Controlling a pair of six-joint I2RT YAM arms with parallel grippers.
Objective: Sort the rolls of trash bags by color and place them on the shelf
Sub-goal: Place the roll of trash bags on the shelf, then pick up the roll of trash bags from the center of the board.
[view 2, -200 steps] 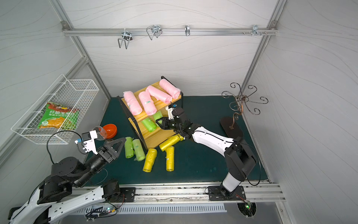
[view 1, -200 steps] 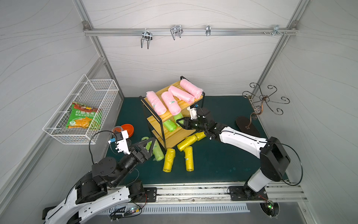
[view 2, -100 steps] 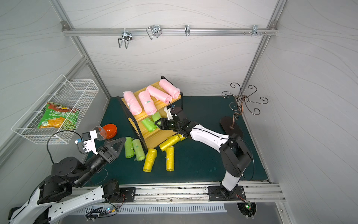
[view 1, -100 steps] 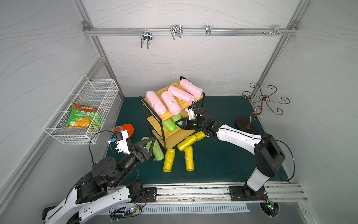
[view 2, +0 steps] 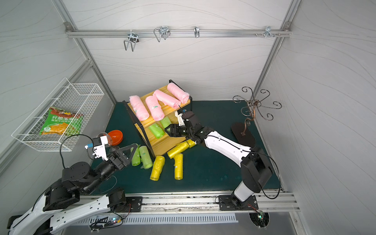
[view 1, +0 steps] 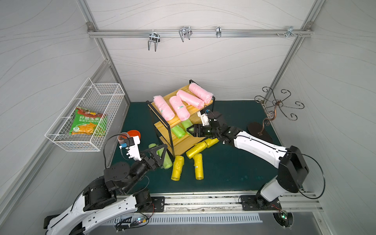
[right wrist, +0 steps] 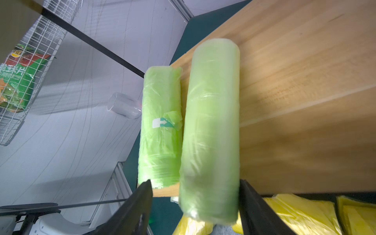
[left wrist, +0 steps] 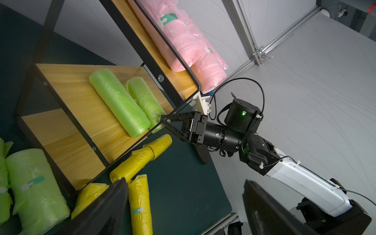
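Note:
The shelf (view 1: pixel 181 145) stands at the back of the green mat, with several pink rolls (view 1: pixel 179 107) on its top board. Two green rolls (view 1: pixel 178 131) (right wrist: pixel 160 132) lie side by side on the middle board. My right gripper (view 1: pixel 189 130) (right wrist: pixel 195 183) is at that board's edge, open, its jaws on either side of the end of the nearer green roll (right wrist: pixel 211 122). Two more green rolls (view 2: pixel 145 156) lie on the mat left of the shelf. My left gripper (view 1: pixel 160 151) (left wrist: pixel 184 183) hovers open over them, holding nothing. Several yellow rolls (view 1: pixel 177 167) lie in front of the shelf.
A white wire basket (view 1: pixel 105 89) on the left wall holds a snack packet (view 1: pixel 87 124). An orange bowl (view 1: pixel 134 133) and a clear cup (view 1: pixel 122 137) sit at the mat's left edge. A curled metal hook stand (view 1: pixel 272 114) is at the back right.
The right gripper has opened around the green roll on the middle board, and that roll now rests there. The left gripper has widened slightly; its arm has shifted a little to the right.

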